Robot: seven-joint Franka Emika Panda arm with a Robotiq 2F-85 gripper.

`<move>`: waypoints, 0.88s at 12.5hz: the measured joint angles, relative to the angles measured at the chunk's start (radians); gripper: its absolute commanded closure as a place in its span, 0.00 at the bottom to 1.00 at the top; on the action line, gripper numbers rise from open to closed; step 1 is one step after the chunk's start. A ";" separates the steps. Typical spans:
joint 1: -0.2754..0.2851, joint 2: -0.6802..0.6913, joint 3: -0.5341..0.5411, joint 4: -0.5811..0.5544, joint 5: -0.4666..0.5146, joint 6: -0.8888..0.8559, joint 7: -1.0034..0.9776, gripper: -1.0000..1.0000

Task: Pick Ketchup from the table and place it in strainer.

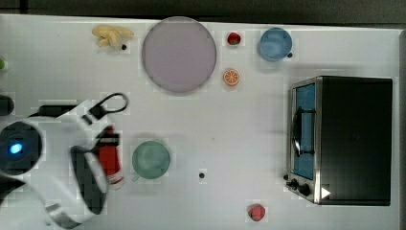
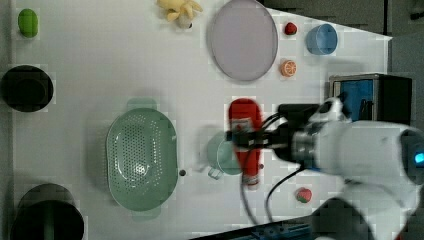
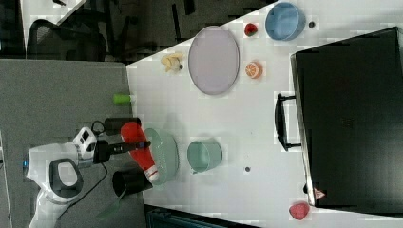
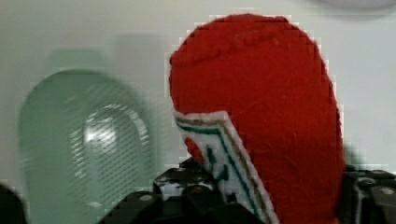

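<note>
The gripper (image 2: 246, 138) pinches the ketchup (image 2: 245, 120) across its middle, holding it in the air right of the strainer (image 2: 142, 159) near the left view's centre, above the cup (image 2: 222, 156).

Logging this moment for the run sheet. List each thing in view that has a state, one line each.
Ketchup: held in the claw, lifted off the table, cap end toward the left view's bottom.
Claw: shut on the Ketchup.
Strainer: on the table, nothing in it.
Green cup: upright, empty.
Blue cup: upright, empty.
Plate: bare.
Toaster oven: door closed.
</note>
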 measured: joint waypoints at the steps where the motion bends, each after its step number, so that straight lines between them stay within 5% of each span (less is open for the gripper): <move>1: 0.017 0.031 0.034 0.004 0.000 0.013 0.056 0.37; 5: 0.060 0.188 0.147 0.004 0.001 0.238 0.266 0.37; 6: 0.074 0.220 0.148 0.002 -0.001 0.278 0.304 0.33; 9: 0.080 0.327 0.144 -0.004 -0.068 0.360 0.346 0.00; 11: 0.081 0.391 0.130 -0.006 -0.088 0.388 0.370 0.00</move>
